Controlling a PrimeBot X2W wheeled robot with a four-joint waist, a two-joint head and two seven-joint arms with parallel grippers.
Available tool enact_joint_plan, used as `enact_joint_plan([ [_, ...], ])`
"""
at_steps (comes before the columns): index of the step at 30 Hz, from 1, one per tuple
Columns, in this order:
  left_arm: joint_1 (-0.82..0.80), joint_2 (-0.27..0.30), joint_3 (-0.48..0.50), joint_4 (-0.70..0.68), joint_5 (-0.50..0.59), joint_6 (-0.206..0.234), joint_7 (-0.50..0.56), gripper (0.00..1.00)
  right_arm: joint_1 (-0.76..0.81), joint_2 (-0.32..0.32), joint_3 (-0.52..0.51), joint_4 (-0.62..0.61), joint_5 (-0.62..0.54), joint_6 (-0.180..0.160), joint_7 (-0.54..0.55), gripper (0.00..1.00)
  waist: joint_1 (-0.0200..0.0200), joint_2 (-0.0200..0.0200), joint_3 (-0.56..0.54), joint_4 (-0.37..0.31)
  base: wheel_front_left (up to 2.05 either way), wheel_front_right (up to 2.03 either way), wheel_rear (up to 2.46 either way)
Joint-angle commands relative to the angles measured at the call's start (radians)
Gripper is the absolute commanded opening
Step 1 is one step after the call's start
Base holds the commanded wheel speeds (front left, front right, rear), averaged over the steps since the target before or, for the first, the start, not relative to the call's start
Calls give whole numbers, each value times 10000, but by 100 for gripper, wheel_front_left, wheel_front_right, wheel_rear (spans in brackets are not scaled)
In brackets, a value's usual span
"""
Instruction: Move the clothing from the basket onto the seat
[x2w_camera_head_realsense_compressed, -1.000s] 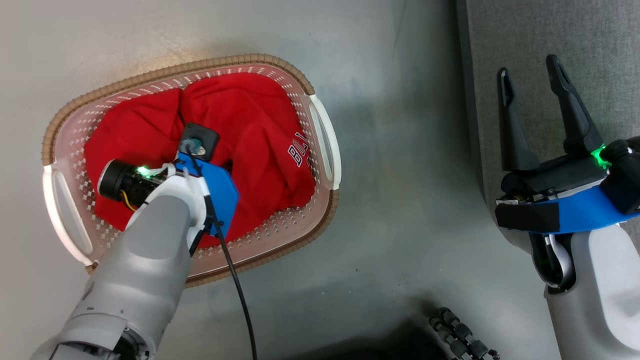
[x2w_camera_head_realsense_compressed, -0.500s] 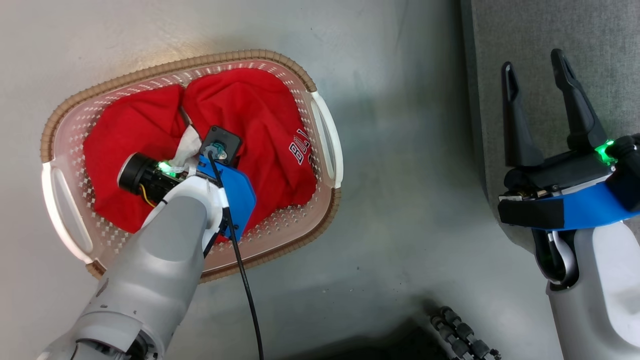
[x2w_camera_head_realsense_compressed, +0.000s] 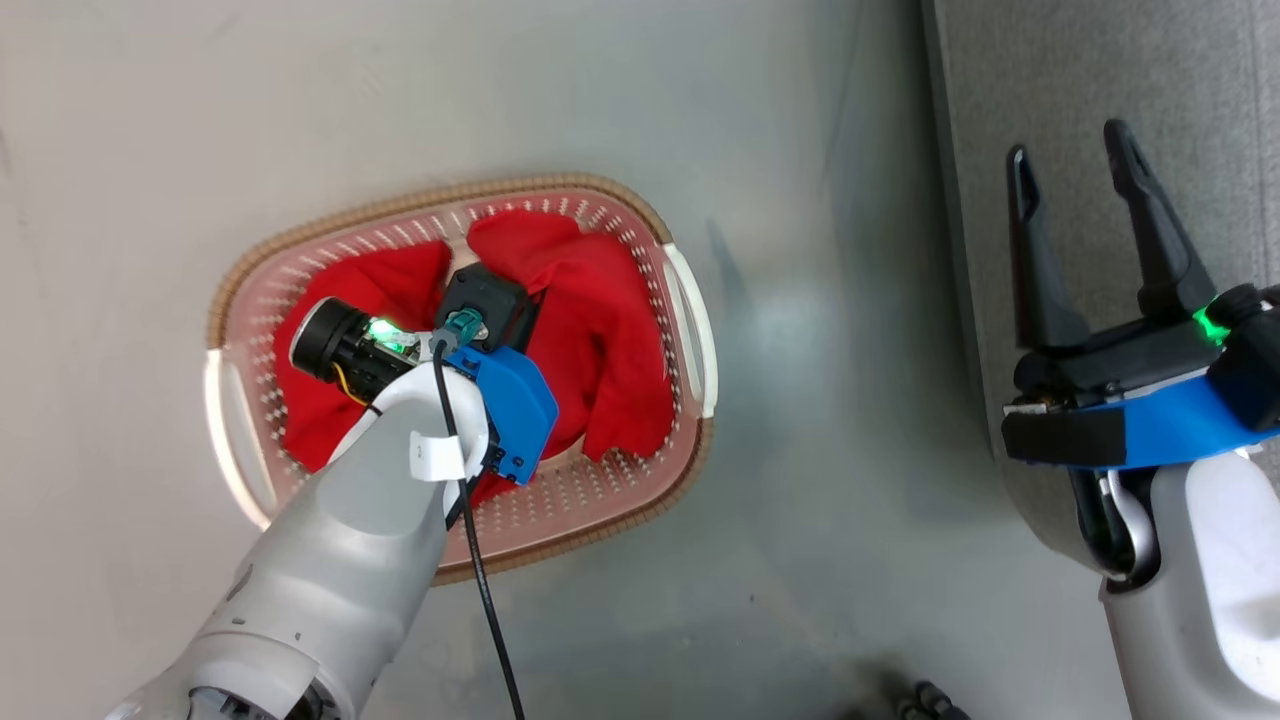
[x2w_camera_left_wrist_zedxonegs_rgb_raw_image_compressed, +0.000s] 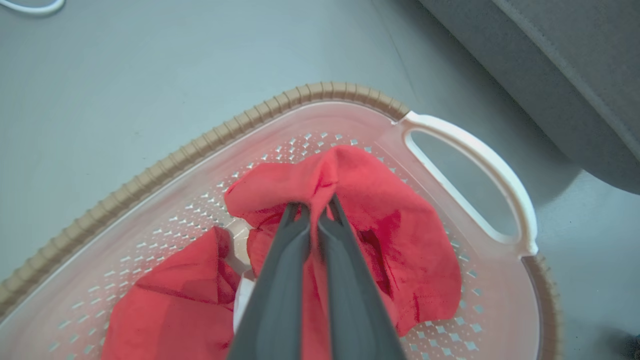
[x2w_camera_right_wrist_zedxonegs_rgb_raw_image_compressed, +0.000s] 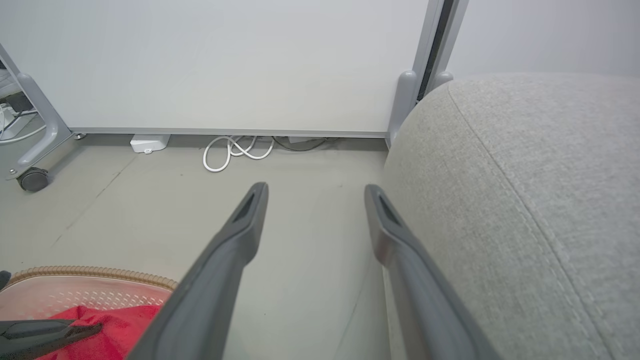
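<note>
Our left gripper (x2w_camera_left_wrist_zedxonegs_rgb_raw_image_compressed: 314, 212), wide apart a second ago, has now pinched shut on a raised fold of the soft red clothing (x2w_camera_left_wrist_zedxonegs_rgb_raw_image_compressed: 395, 235), the rest still slumped in the perforated oval basket (x2w_camera_left_wrist_zedxonegs_rgb_raw_image_compressed: 470, 150), so the carry to the grey woven seat (x2w_camera_right_wrist_zedxonegs_rgb_raw_image_compressed: 525, 175) can begin, our right gripper (x2w_camera_head_realsense_compressed: 1068, 145) idling open.

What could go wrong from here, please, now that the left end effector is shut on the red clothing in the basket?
1. The left end effector pinches only a narrow fold of the clothing; it may slip free on lifting.
2. The red pieces lie bunched together, so a second may trail along and drop on the floor short of the seat.
3. Trailing cloth could catch and drag the basket.
</note>
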Motion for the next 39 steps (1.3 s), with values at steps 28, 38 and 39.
enact_joint_plan([
  [28,2185,380,1986,-3901,613,163,-422,0,2592,447,-116,1062,-454,1,-37,100,0,0,-6210,859,0,0,0],
  [38,2992,492,2106,-4691,868,62,-423,0,3539,647,-242,1246,-607,1,-37,100,0,0,-7603,1060,0,0,0],
  [39,3072,490,2102,-4760,836,50,-423,0,3640,676,-270,1254,-618,1,-37,100,0,0,-7710,1098,0,0,0],
])
